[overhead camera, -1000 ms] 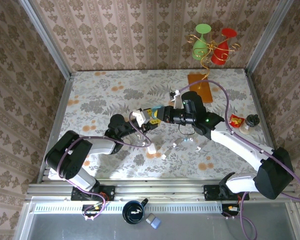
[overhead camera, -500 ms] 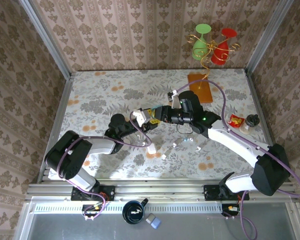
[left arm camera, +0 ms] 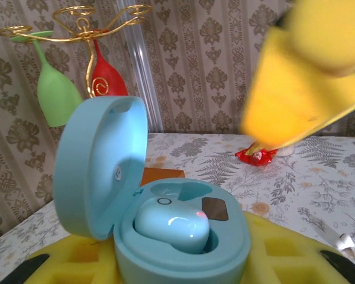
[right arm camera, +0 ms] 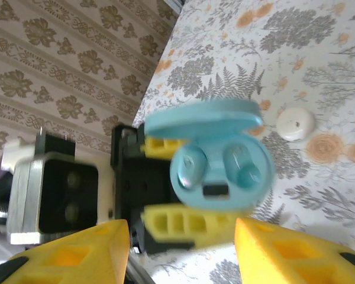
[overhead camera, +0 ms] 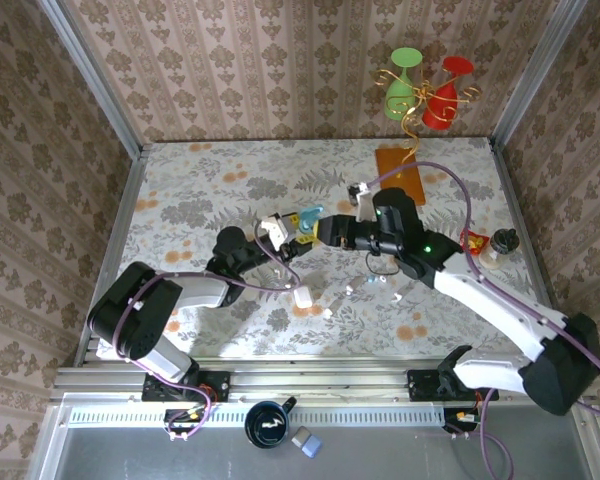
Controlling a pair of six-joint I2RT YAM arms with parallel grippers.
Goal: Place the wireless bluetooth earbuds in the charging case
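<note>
The left hand (overhead camera: 293,240) grasps the open charging case (left arm camera: 183,242), one earbud (left arm camera: 170,223) inside; the right hand (overhead camera: 328,232) is released at its 3 o'clock.

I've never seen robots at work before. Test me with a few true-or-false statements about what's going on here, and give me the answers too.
1. The blue charging case has its lid open. True.
2. The case lies on the table. False: the left gripper holds it up off the table.
3. An earbud sits inside the case. True.
4. The right gripper is clamped on an earbud. False: its fingers stand apart with nothing between them.
5. Both glasses on the gold stand are green. False: there is one green glass and one red glass.
</note>
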